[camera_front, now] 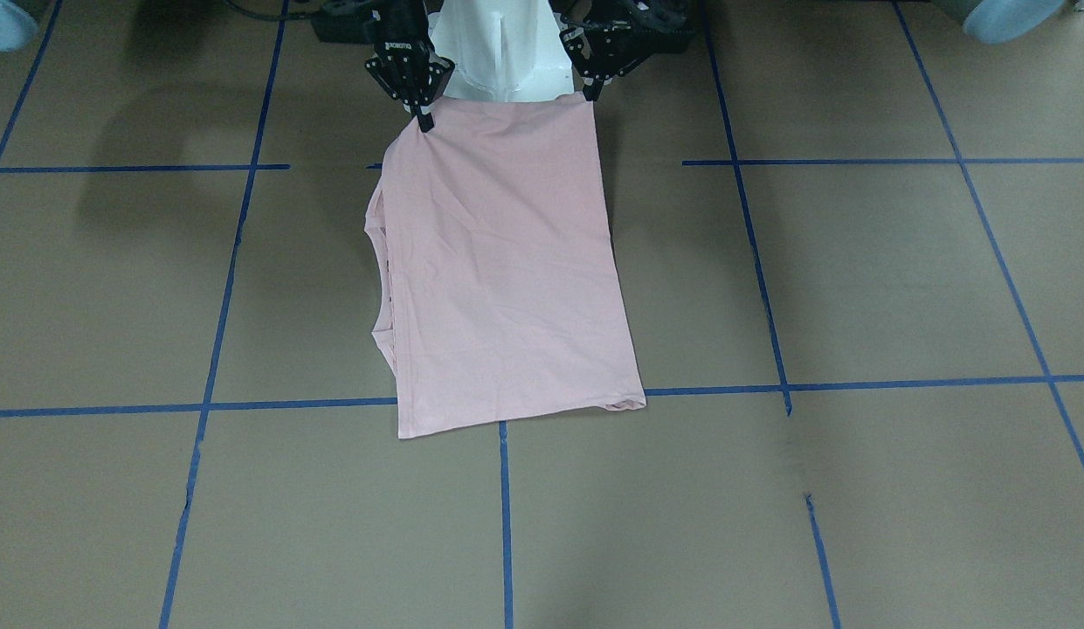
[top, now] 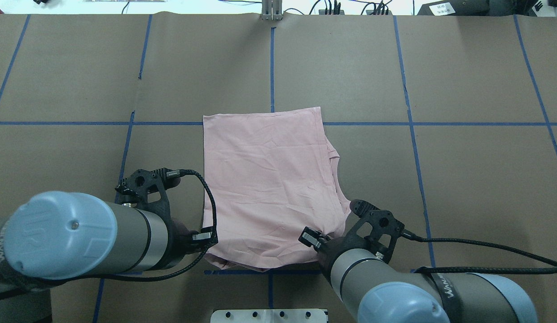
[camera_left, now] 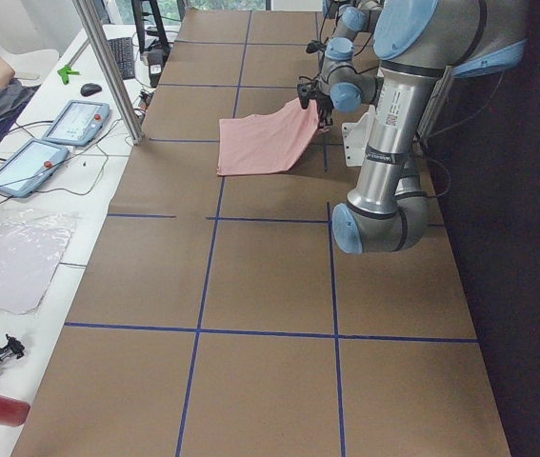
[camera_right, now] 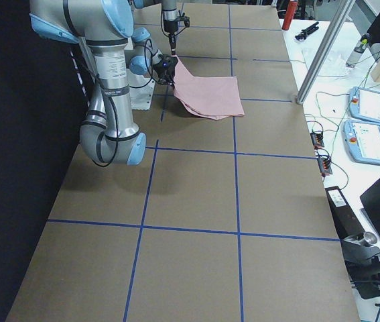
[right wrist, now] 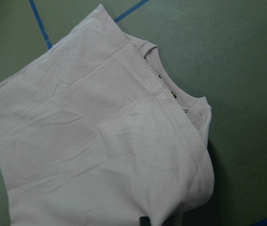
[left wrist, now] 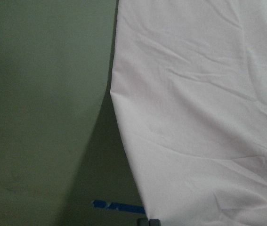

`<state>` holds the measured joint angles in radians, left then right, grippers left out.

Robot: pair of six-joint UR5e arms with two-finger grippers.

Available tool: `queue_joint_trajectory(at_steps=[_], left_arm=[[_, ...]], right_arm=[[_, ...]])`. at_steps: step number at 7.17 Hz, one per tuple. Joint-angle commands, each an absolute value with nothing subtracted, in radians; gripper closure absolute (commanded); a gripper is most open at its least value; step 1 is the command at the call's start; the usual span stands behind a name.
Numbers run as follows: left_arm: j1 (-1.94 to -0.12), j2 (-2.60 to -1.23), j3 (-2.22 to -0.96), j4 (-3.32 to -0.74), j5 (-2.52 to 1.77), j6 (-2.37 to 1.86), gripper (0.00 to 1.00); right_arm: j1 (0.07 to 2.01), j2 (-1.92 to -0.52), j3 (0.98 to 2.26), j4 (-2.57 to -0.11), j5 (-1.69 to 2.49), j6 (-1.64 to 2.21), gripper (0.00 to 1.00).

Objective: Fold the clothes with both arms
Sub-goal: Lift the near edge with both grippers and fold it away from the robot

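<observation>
I see the pink T-shirt (camera_front: 507, 279) folded to a rough rectangle in the middle of the counter (camera_front: 856, 288). Its collar (camera_front: 380, 262) pokes out on the robot's right side. Right hand (camera_front: 425, 120) is clenched on one robot-side corner, and left hand (camera_front: 591, 90) is clenched on the other. That edge is raised off the counter. The far edge lies flat over a blue tape line (camera_front: 288, 405).
</observation>
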<state>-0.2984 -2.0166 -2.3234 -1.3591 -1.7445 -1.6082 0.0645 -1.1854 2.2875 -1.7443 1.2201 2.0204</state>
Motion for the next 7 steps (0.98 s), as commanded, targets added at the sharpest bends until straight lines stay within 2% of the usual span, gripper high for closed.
queue_joint_trajectory(at_steps=[1,4,6,7], left_arm=[[-0.313,-2.054,-2.324,-1.301,-1.753,-1.595,1.0],[-0.398,-2.062,-2.185,-1.371,-1.753,-1.474,1.0],[-0.461,-2.086,-2.07,-1.466,-1.756,-1.419,1.0],[-0.506,-2.107,-2.007,-1.494,-1.756,-1.382,1.0]], right_arm=[[0.048,-1.178,2.313,-1.804,1.221,2.019,1.0],[0.125,-1.106,2.211,-1.801,1.232,1.971,1.0],[0.26,-1.026,2.091,-1.793,1.314,1.878,1.0],[0.329,-0.979,1.988,-1.78,1.348,1.831,1.0]])
